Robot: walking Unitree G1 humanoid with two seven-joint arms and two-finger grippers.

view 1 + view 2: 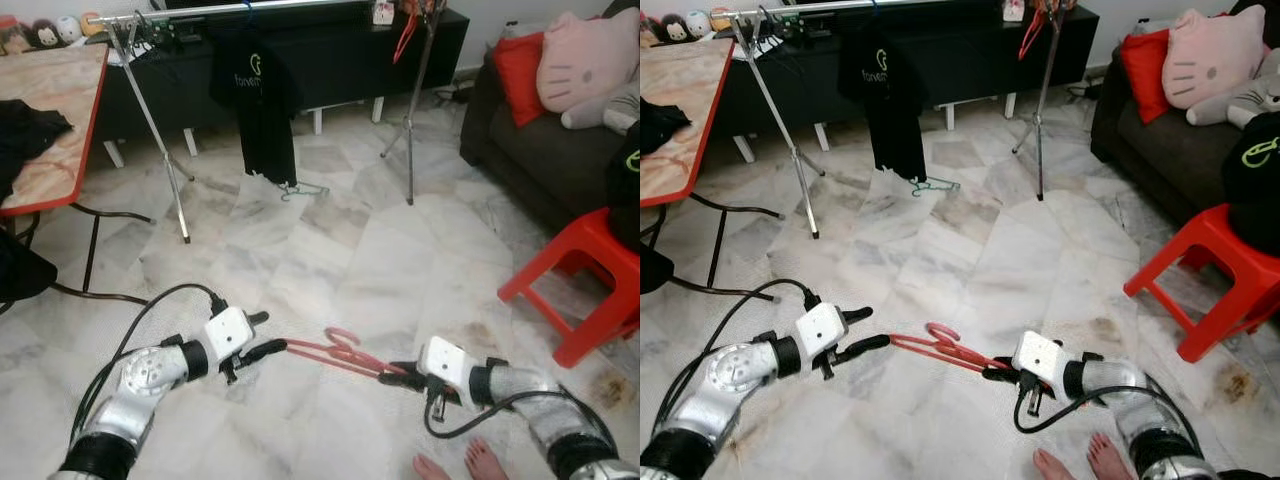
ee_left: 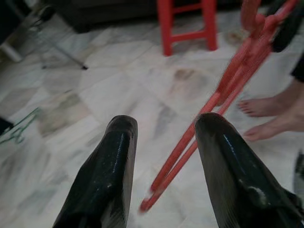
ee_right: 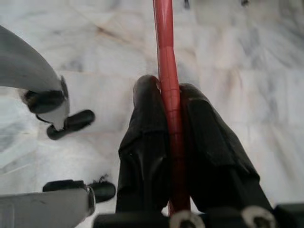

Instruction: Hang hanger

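I've got the right gripper low in the lower right of the head view, its two black fingers pinched tight on the red hanger, the red bar running straight up between them in the wrist view. The hanger stretches from that grip toward lower centre of the frame, held above the marble floor, its hook curling up near the middle. At its far end I see the left gripper, lower left, fingers spread apart; in its wrist view the hanger's tip sits in the gap between the two fingers, closer to one of them, and I can't tell whether it touches. So the left is parted and grips nothing that I can confirm.

Looking outward: a person's bare feet stand at the bottom edge, just beside my right arm. A red plastic stool is at mid right, a dark sofa behind it with a pink cat-face cushion in the upper right corner. Across the top runs the clothes rail on tripod legs, a black T-shirt hanging from it at upper centre, and a pale green hanger lying on the floor just below the shirt's hem. Another red hanger hangs near the rail's right post. A red-edged table fills the upper left
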